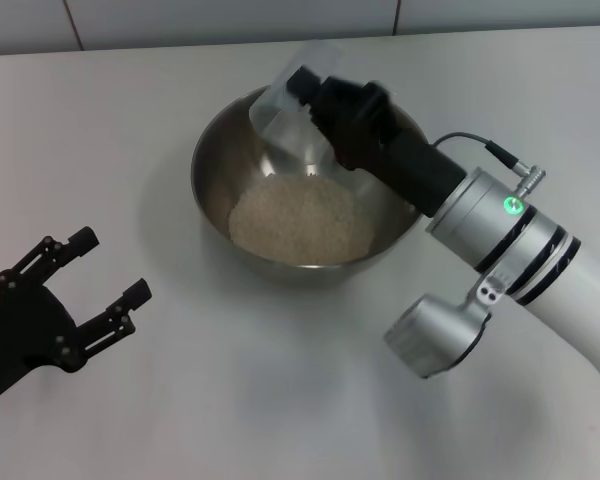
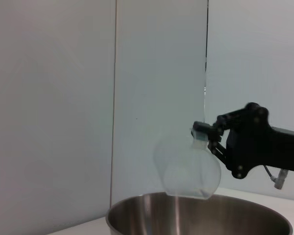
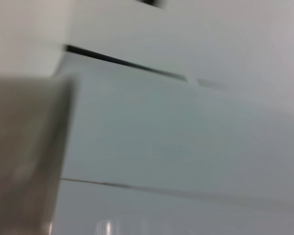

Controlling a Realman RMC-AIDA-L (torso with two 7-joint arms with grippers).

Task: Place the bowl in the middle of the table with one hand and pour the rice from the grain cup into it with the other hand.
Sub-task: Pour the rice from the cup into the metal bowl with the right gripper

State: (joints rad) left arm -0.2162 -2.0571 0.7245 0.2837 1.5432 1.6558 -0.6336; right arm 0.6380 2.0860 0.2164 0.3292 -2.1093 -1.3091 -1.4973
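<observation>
The steel bowl (image 1: 220, 170) stands on the white table (image 1: 280, 400) near its middle, with a pale heap of rice (image 1: 300, 220) in its bottom. My right gripper (image 1: 305, 95) is shut on the clear grain cup (image 1: 285, 105) and holds it tipped over the bowl's far side; the cup looks empty. In the left wrist view the cup (image 2: 188, 169) hangs just above the bowl's rim (image 2: 196, 205), held by the right gripper (image 2: 206, 132). My left gripper (image 1: 105, 270) is open and empty over the table, to the left of the bowl and nearer me.
A pale tiled wall (image 1: 230, 20) runs behind the table's far edge. The right arm's silver forearm (image 1: 500, 240) reaches across the table's right side to the bowl.
</observation>
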